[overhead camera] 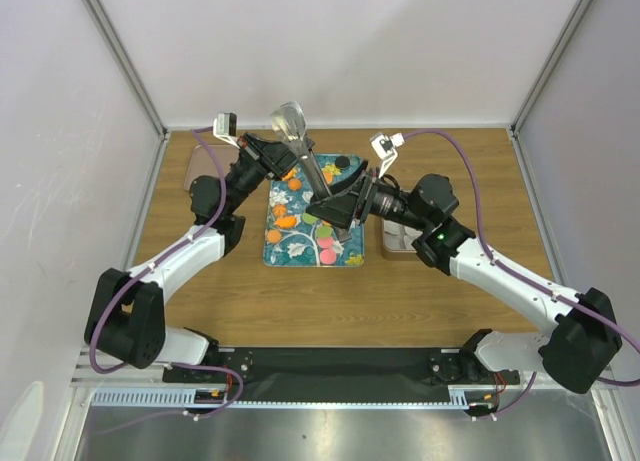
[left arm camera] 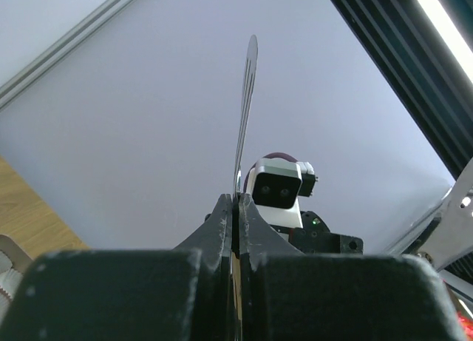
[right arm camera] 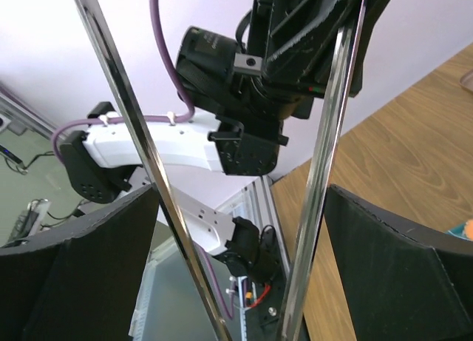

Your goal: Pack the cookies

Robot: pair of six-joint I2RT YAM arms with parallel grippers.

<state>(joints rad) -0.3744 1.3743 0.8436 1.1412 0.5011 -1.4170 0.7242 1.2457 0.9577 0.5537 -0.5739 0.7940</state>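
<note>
The cookies lie on the teal floral tray (overhead camera: 300,249): orange ones (overhead camera: 287,221), pink ones (overhead camera: 326,245), two green ones (overhead camera: 310,219) and a black one (overhead camera: 342,162). My left gripper (overhead camera: 297,168) is shut on metal tongs (overhead camera: 291,121) and holds them above the tray. In the left wrist view the tongs (left arm camera: 246,97) show edge-on, rising from the closed gripper (left arm camera: 236,204). My right gripper (overhead camera: 335,219) is open over the tray. It straddles both tong arms (right arm camera: 140,126), and its fingers (right arm camera: 384,267) stand just outside them.
A pinkish-brown box (overhead camera: 398,243) sits right of the tray, partly under my right arm. Another pinkish-brown piece (overhead camera: 193,171) lies at the far left behind my left arm. The wooden table (overhead camera: 400,301) is walled by white panels on three sides.
</note>
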